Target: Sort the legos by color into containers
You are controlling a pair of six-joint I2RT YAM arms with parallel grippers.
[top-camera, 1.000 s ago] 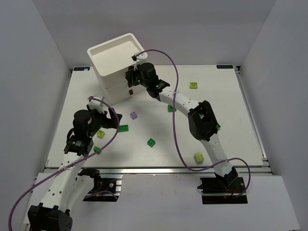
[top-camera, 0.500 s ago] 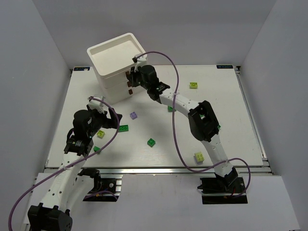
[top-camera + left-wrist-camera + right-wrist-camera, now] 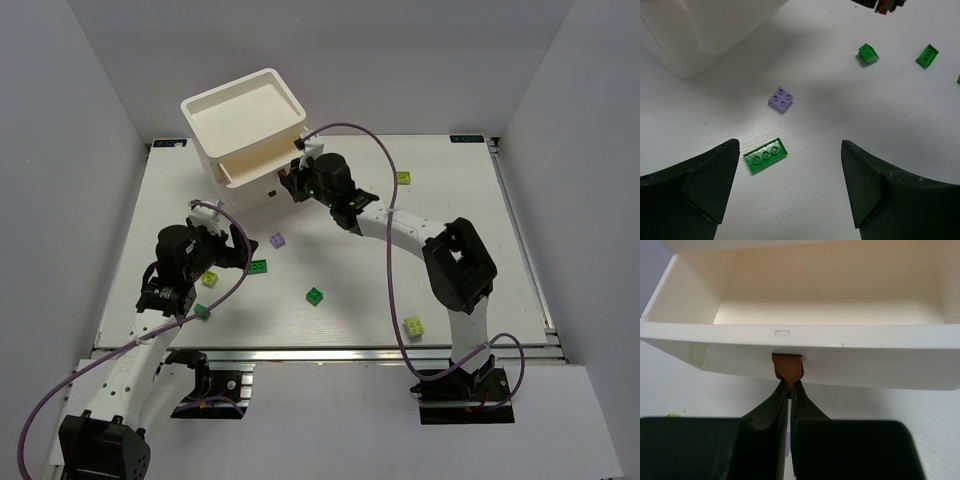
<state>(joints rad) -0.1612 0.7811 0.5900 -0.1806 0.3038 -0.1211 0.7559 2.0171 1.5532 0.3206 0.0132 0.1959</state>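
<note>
The white table (image 3: pixel 480 250) carries the white unit (image 3: pixel 215 150) at its far left corner, with a tray on top. Just under the tray, one drawer (image 3: pixel 865 365) stands partly out of the unit, its front facing the right arm. The right gripper (image 3: pixel 789 390) is clenched on that drawer's brown handle (image 3: pixel 787 366), its two fingers pinching the handle's lower end from either side. The left gripper (image 3: pixel 792 160) hangs spread wide over the table's left half, grasping nothing.

The legos lie loose on the table, outside the unit. A green plate (image 3: pixel 765 156) lies flat well below the left fingers, nearer the left one in the wrist view. A purple brick (image 3: pixel 781 99) sits just beyond it, toward the unit. Farther right in that view lie a green brick (image 3: pixel 868 53) and a second green brick (image 3: pixel 927 55), near each other but apart.

From above, a far yellow-green brick (image 3: pixel 403 178) lies beside the right arm's forearm. A near yellow-green brick (image 3: pixel 413 326) lies close to the near edge. A left yellow-green brick (image 3: pixel 209 279) and a small green brick (image 3: pixel 202 311) sit just beside the left arm.
</note>
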